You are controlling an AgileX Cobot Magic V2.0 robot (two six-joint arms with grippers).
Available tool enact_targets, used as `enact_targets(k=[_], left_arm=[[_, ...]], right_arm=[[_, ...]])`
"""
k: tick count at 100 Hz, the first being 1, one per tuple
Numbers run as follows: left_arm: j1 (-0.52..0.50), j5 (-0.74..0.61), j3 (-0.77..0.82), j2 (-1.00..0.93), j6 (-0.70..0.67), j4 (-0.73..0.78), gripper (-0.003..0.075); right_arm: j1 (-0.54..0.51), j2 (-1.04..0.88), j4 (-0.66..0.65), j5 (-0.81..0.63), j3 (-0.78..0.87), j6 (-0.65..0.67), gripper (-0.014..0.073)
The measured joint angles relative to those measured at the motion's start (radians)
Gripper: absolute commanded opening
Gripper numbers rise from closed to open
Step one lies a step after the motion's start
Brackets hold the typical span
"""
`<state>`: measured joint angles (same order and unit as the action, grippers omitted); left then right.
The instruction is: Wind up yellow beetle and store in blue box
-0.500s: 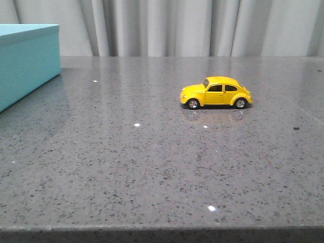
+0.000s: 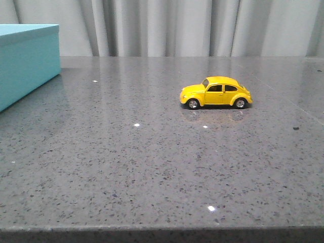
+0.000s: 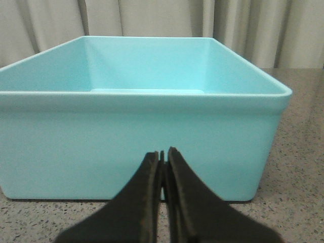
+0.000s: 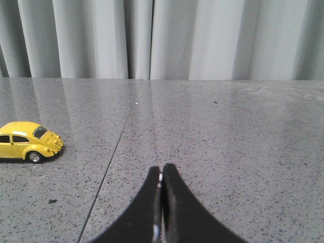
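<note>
The yellow beetle point(image 2: 216, 92) stands on its wheels on the grey speckled table, right of centre in the front view, nose to the left. It also shows at the edge of the right wrist view point(image 4: 28, 141), off to the side of my right gripper point(image 4: 161, 169), which is shut and empty over bare table. The blue box point(image 2: 26, 61) sits at the far left of the front view. In the left wrist view it is an open, empty box point(image 3: 136, 126), close in front of my left gripper point(image 3: 163, 154), which is shut and empty. Neither gripper shows in the front view.
The grey speckled table point(image 2: 152, 162) ends at a front edge near the bottom of the front view. A seam in the tabletop point(image 4: 114, 152) runs between the beetle and my right gripper. Grey curtains point(image 2: 177, 25) hang behind the table.
</note>
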<state>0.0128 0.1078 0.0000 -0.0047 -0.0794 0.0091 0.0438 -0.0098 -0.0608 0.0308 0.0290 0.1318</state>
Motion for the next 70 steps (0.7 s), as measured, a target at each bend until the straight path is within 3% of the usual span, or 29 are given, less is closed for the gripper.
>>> enact_targets(k=[52, 70], left_arm=[[0.000, -0.108, -0.002, 0.000, 0.000, 0.000, -0.0019], [0.000, -0.064, -0.044, 0.000, 0.000, 0.000, -0.0019]], right_arm=[[0.000, 0.000, 0.000, -0.051, 0.000, 0.000, -0.0067], [0.000, 0.000, 0.000, -0.075, -0.015, 0.000, -0.0058]])
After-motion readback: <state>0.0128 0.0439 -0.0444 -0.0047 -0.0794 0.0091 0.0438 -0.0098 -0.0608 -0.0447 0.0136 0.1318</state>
